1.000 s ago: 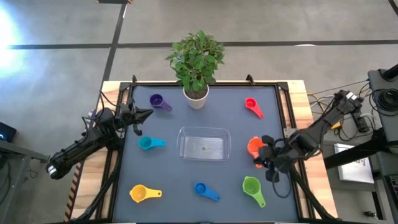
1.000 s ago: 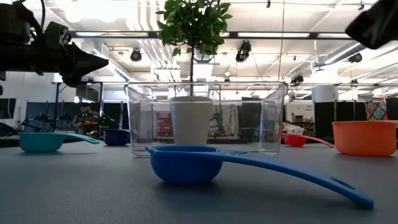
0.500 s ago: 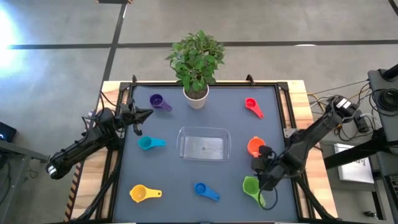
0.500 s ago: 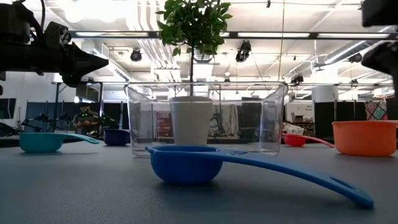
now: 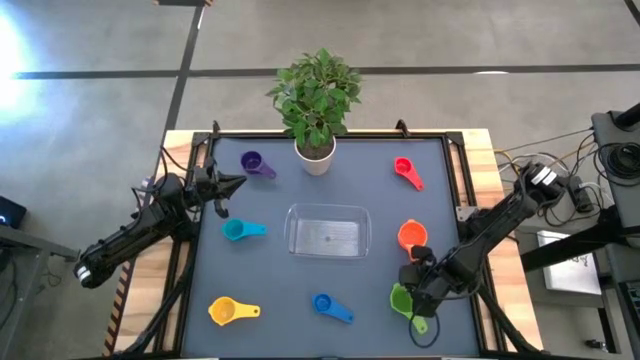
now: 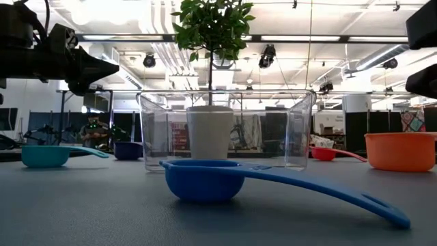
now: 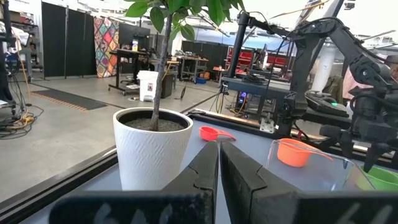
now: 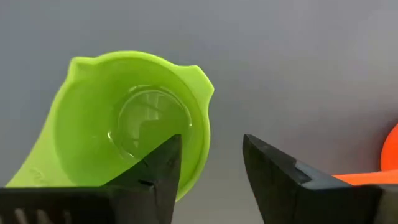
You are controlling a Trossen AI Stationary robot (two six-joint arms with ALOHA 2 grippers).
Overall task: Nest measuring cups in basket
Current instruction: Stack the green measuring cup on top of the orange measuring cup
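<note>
Right wrist view shows your right claw [image 8: 208, 171] hanging over the green cup [image 8: 127, 121] with its fingers apart, one finger above the bowl and the other outside the rim on the side toward the orange cup [image 8: 390, 152]. From above, the green cup [image 5: 403, 299] lies on the counter [image 5: 280, 320] near the basket's [image 5: 328, 231] right front corner, handle pointing away from the basket, and the right claw [image 5: 418, 285] sits directly over it. The basket looks empty, so judging by that, no cup has been nested yet and this would be the first.

To do this grasp well, straddle the rim wall as you are lined up now, come straight down until the inner finger is inside the bowl, then close gently; the plastic looks light and smooth, so it may skate if you nudge it sideways first. Keep clear of the orange cup [image 5: 411, 235], which sits just beside, between the green cup and the red one [image 5: 405, 171].

Your left claw [image 7: 219, 168] waits with fingers together near the plant pot [image 7: 152, 148], left of the basket
</note>
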